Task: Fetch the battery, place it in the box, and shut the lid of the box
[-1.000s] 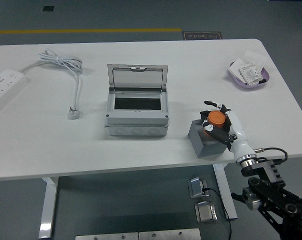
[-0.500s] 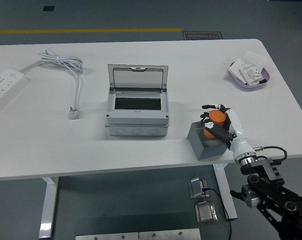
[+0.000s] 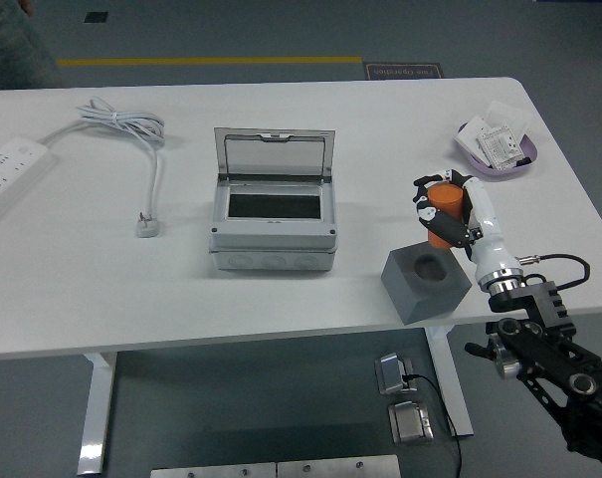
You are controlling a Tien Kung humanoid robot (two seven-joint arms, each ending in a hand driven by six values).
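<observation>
My right hand (image 3: 446,211) is shut on an orange cylindrical battery (image 3: 443,213), holding it in the air just above and behind a grey foam block (image 3: 426,284) with an empty round socket. The grey box (image 3: 273,214) stands at the table's middle with its clear lid (image 3: 275,152) tilted up and open, its dark inside showing. The battery is well to the right of the box. My left arm is out of view.
A white power strip (image 3: 9,169) with a coiled cable and plug (image 3: 147,225) lies at the left. A purple dish (image 3: 494,149) of small packets sits at the back right. The foam block is close to the table's near edge.
My right hand has lifted the battery up out of the foam block's socket and moved it back; the socket now shows empty. A person's clothing has appeared at the top left corner.
</observation>
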